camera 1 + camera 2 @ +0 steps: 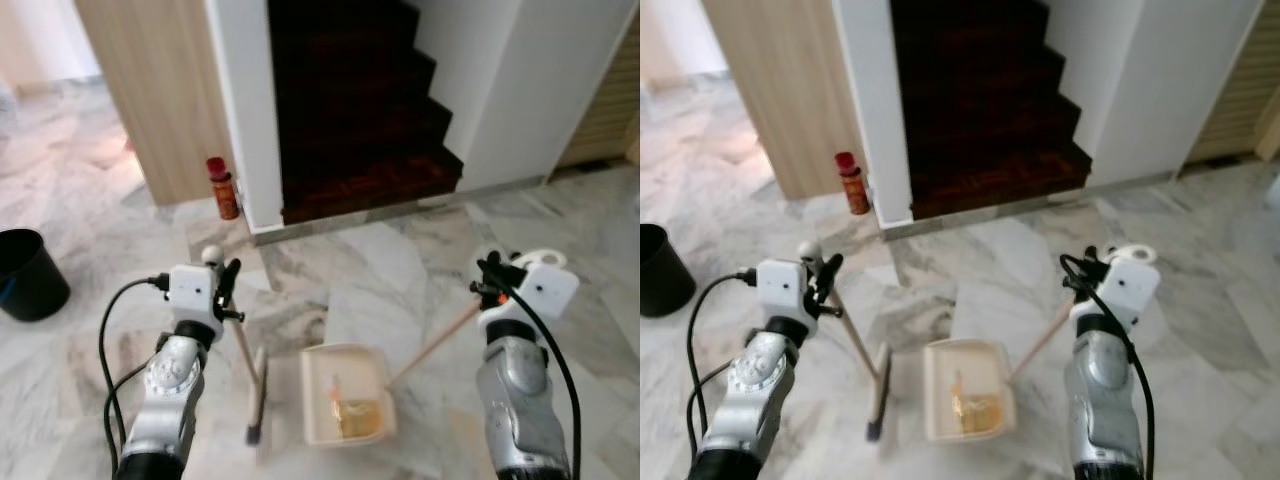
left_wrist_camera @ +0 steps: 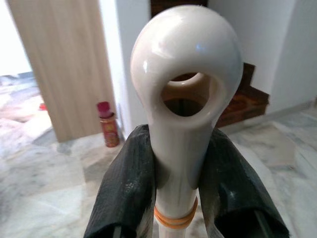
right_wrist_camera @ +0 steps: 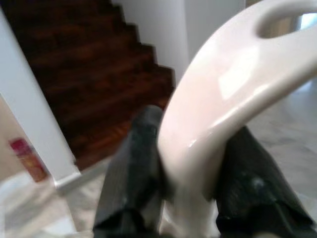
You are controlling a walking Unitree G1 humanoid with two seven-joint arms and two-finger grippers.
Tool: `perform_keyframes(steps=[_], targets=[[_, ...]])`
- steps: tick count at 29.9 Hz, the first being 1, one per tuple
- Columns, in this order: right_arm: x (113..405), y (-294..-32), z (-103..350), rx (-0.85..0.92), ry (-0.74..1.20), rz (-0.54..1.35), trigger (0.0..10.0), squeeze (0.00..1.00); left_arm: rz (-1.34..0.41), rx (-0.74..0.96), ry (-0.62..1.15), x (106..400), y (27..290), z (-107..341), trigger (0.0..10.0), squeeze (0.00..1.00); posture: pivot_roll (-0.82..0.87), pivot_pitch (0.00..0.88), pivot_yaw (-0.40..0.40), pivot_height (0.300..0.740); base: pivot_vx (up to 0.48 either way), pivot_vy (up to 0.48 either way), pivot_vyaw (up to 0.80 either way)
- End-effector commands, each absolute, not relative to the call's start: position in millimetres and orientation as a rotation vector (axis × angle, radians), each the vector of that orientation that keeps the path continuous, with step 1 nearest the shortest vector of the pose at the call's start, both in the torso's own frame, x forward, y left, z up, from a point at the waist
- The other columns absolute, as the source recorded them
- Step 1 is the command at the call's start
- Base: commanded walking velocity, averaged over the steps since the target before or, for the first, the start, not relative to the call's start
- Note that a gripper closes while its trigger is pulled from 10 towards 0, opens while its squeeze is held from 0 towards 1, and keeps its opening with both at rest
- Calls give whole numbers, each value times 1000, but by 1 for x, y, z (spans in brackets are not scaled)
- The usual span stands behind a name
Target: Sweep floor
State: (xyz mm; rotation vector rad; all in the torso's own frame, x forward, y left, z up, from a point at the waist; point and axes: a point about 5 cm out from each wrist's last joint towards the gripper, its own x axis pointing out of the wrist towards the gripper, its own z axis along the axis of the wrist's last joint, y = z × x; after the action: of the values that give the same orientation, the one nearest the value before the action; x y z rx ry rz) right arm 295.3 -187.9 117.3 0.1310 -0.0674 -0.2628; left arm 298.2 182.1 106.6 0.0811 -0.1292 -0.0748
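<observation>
Lighting is even, soft daylight; the pale veined marble floor (image 1: 400, 260) reads bright, brightest toward ten o'clock in the head views. The dark wooden staircase (image 1: 360, 110) at twelve o'clock sinks into deep shade, its upper treads nearly black. Shadows on the floor are faint and diffuse. The head views are slightly soft, with mild blur toward the six o'clock edge. In the left wrist view, the glossy cream ring-ended handle (image 2: 183, 74) is sharp and carries small glare spots. In the right wrist view, the cream curved handle (image 3: 223, 99) is blurred, with broad sheen.
</observation>
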Motion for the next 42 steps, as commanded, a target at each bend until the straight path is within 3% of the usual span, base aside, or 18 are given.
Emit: perform_keyframes(steps=[1,42], targets=[[300,-185,133,172,-136,-246,10000,0,-77,98,-203,303,180,124,10000,0,-92,0,10,740,0,480,0],[301,-184,134,202,-133,-241,10000,0,-78,101,-199,298,182,127,10000,0,-89,0,15,740,0,480,0]])
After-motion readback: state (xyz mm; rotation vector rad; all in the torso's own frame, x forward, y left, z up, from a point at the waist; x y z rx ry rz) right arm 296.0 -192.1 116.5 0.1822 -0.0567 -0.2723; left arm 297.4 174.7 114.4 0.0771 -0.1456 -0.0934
